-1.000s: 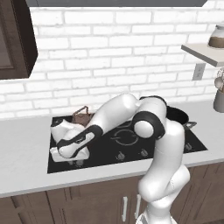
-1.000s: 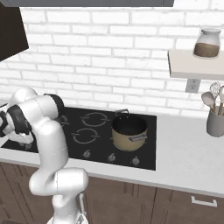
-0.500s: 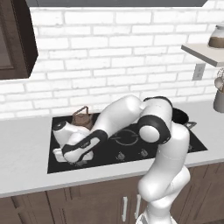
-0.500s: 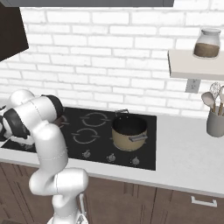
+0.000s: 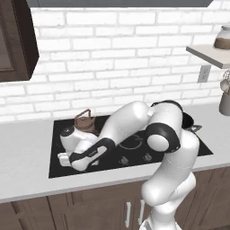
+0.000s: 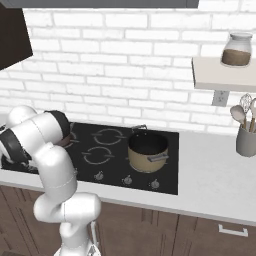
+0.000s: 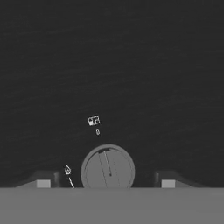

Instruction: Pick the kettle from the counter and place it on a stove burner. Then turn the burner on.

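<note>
The small brown-copper kettle (image 5: 84, 121) stands upright at the back left of the black cooktop (image 5: 179, 146); the burner ring beneath it cannot be made out. My gripper (image 5: 64, 158) hangs low over the cooktop's front left corner, well in front of the kettle. In the hand view a round grey knob (image 7: 108, 168) sits between my fingertips (image 7: 43, 183), which stand wide on either side with gaps. The gripper (image 7: 106, 183) is open and holds nothing. The pale counter (image 5: 27, 152) runs along both sides of the cooktop.
A big tan pot (image 6: 147, 150) with a dark inside stands on the cooktop's right half. Burner rings (image 6: 98, 155) and a row of knobs (image 6: 127, 179) mark the glass. A utensil holder (image 6: 246, 137) and a wall shelf with a jar (image 6: 236, 50) are at the right.
The hand has sunk slightly and moved right, away from the cooktop's left edge, and its jaws have spread wider. The kettle and the pot have not moved.
</note>
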{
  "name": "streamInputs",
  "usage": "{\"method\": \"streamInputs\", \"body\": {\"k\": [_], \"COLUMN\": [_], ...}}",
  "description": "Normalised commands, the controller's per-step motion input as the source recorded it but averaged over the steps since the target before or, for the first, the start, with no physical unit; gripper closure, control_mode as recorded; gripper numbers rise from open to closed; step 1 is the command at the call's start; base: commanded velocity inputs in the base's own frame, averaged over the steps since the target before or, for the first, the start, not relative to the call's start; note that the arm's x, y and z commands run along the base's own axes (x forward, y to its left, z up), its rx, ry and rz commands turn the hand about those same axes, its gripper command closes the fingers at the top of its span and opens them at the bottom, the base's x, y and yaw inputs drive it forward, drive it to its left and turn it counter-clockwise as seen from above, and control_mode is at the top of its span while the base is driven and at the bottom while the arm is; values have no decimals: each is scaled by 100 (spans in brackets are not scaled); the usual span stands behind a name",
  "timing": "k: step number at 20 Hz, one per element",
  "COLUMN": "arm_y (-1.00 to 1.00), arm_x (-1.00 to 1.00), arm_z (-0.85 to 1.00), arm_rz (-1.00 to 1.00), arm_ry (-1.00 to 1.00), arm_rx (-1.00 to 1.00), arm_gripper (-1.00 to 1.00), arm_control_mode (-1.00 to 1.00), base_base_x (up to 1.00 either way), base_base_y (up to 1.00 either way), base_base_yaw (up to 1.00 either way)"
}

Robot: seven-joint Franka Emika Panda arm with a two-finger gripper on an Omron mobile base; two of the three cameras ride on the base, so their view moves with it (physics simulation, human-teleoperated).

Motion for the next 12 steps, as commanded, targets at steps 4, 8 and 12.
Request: {"method": "streamInputs", "body": {"k": [4, 8, 12], "arm_y": [-42, -26, -26], "arm_x": [0, 0, 0], "arm_z": [-64, -55, -43], "arm_rz": [2, 1, 0], "arm_ry": [-11, -10, -11], "arm_rx": [0, 0, 0], "arm_gripper": [100, 100, 100], "arm_control_mode": [-100, -100, -100], "base_base_x": [0, 0, 0], "base_base_y": [0, 0, 0], "base_base_yaw": [0, 0, 0]}}
